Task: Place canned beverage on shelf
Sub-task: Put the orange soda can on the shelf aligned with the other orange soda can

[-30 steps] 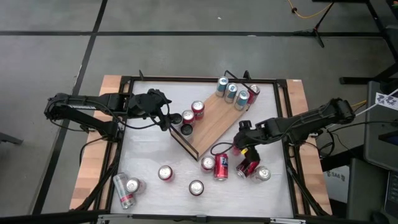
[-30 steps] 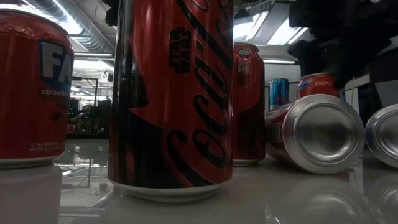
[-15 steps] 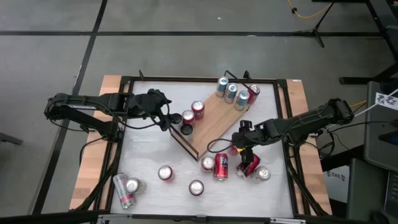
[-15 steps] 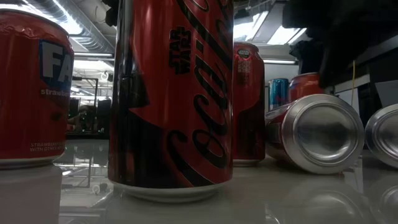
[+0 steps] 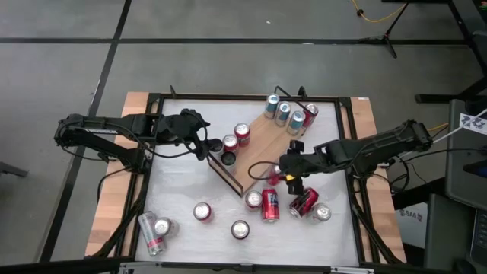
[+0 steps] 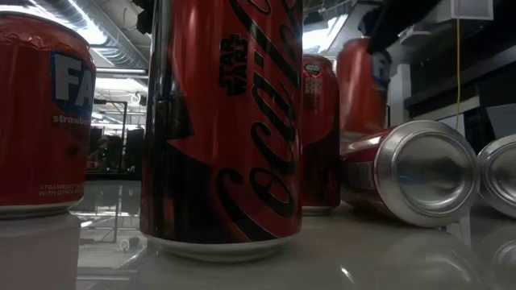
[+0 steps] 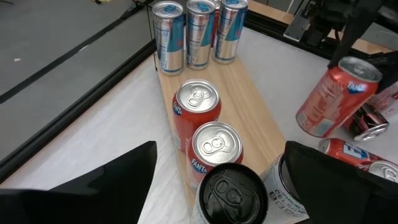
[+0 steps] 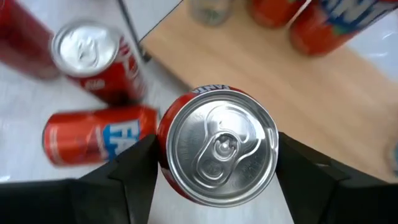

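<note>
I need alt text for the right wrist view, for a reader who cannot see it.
The right pincer holds a red can, its silver top facing the camera, over the edge of the wooden shelf. On the white table beside it, one red can stands and another lies flat.

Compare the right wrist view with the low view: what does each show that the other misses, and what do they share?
Only the right wrist view shows the shelf and the right end effector shut on the Fanta can, seen from its top. Only the low view shows the upright Coca-Cola can up close and the room behind. Both show the held Fanta can and a can lying on its side on the table.
</note>
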Tool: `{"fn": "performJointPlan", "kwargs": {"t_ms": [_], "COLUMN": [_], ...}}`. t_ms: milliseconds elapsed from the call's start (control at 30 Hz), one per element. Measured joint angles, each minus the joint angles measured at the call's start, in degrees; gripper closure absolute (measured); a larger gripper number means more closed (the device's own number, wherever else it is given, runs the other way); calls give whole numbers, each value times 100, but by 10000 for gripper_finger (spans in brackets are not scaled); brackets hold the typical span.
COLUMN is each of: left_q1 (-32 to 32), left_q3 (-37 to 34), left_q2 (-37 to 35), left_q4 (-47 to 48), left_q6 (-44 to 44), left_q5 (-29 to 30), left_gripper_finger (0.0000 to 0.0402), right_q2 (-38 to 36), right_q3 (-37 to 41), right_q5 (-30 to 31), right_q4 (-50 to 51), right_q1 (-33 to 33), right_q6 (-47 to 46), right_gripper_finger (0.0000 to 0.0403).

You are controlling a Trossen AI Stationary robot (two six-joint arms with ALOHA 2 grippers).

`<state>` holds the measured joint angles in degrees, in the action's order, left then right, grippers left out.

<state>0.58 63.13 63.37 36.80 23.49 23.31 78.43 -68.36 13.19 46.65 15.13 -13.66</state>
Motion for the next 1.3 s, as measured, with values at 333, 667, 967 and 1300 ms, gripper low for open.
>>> {"fn": "performJointPlan", "kwargs": {"t_ms": [333,667,967,1300], "left_q1": [-1,0,0,0], "left_q3": [0,0,0,0], "left_q2": [0,0,0,0], "left_q4": [-2,-2,0,0], "left_q6": [-7,-9,-12,-13], "left_q5": [1,0,0,0], "left_gripper_finger": [56,56,56,56], "right_q2": [135,762,1180,1273], "right_q3": [-131,-131,-132,-138], "right_q5": [-100,-529,-530,-503], "right_q4": [-615,-1576,-2130,-2430], "right_q1": [-815,-1278,-1303,-1300], "right_q6": [62,395,651,691], "right_gripper_finger": [141,141,141,141]}}
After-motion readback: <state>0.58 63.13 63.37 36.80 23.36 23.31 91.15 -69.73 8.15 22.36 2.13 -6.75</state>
